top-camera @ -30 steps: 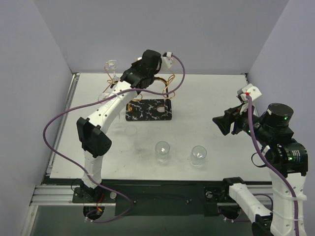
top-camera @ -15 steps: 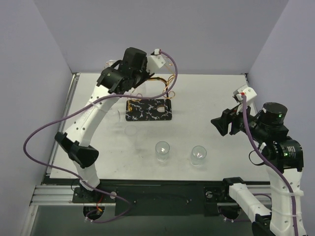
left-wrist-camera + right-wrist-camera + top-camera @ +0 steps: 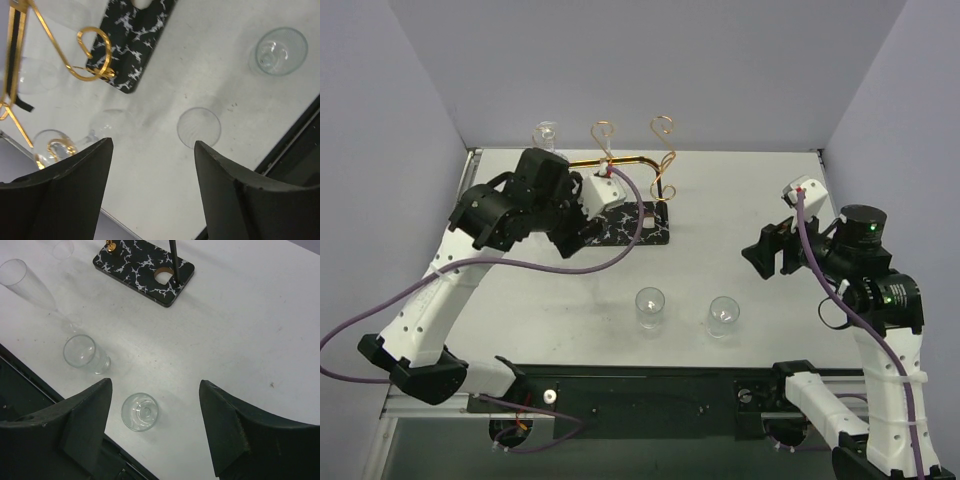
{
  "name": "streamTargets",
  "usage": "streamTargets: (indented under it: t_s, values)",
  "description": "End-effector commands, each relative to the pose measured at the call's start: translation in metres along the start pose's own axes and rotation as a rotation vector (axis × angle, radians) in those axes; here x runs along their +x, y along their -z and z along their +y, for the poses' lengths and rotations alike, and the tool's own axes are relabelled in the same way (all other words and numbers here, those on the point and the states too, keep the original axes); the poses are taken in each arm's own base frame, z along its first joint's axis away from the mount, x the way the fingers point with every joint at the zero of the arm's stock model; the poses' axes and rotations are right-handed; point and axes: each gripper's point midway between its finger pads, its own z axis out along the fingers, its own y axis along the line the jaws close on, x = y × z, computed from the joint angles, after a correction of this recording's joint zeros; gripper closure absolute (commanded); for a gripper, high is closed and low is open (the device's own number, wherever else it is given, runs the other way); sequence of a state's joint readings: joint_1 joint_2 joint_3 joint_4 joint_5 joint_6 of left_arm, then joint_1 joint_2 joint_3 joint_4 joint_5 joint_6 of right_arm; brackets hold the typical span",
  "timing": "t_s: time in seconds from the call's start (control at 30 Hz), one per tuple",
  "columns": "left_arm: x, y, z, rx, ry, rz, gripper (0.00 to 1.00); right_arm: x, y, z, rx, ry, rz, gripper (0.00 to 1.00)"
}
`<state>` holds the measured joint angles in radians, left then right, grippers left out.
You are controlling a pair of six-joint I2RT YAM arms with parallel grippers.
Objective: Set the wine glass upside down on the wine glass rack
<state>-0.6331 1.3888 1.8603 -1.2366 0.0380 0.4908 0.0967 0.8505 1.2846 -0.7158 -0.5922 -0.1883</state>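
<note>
Wine glass (image 3: pixel 547 133) hangs on the rack (image 3: pixel 645 226); left claw (image 3: pixel 152 145), raised alongside, and right claw (image 3: pixel 155 384) gape empty.

The rack (image 3: pixel 655 226) stands upper centre on the table (image 3: pixel 760 190), with a wine glass (image 3: pixel 546 133) at its left end. A tumbler (image 3: pixel 650 307) sits lower centre, a second tumbler (image 3: pixel 724 316) just right of it.

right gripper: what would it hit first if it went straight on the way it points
Probably the small clear glass, which stands on the table well below the right gripper; failing that, the table beside it. Depth is unclear.
</note>
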Motion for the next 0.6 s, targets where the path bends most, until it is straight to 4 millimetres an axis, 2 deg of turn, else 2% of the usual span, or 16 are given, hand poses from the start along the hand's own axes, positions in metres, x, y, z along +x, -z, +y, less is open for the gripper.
streamTargets:
  t_s: [0.0,0.1,0.33,0.57]
  values:
    - [0.034,-0.008,-0.035,0.149,0.025,0.072,0.22,-0.001,-0.007,0.001,-0.035,0.011,0.000,0.34]
    - [0.044,-0.015,-0.039,0.160,0.051,0.087,0.22,0.001,-0.009,0.002,-0.042,0.003,0.007,0.34]
    - [0.065,-0.034,-0.033,0.211,0.152,0.129,0.22,0.004,-0.007,0.002,-0.035,0.006,0.008,0.33]
    - [0.075,-0.045,-0.039,0.282,0.196,0.143,0.26,0.005,-0.007,0.002,-0.034,0.008,0.007,0.33]
